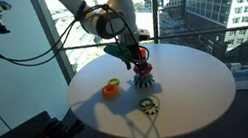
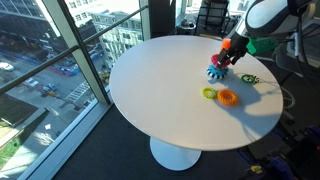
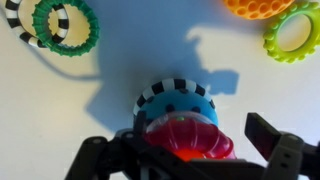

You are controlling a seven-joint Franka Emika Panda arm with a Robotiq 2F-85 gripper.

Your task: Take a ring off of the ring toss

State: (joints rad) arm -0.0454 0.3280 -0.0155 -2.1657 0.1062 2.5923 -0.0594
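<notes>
The ring toss [image 3: 172, 100] has a round teal-blue base with a black-and-white striped rim; it stands on the white table in both exterior views [image 1: 143, 74] [image 2: 216, 70]. The red-magenta ring [image 3: 190, 135] sits on top of it, over the orange-red peg, which is mostly hidden. My gripper [image 3: 195, 150] is straight above the toy. Its dark fingers straddle the ring, with a gap showing on the right side, and it is open. It also shows in both exterior views [image 1: 138, 56] [image 2: 231, 55].
Loose rings lie on the round white table [image 1: 186, 104]: an orange ring [image 3: 258, 8] [image 2: 227, 98] [image 1: 111, 88], a lime ring [image 3: 292, 33] [image 2: 209, 93], and a green ring on top of a black-and-white striped one. Large windows stand behind the table.
</notes>
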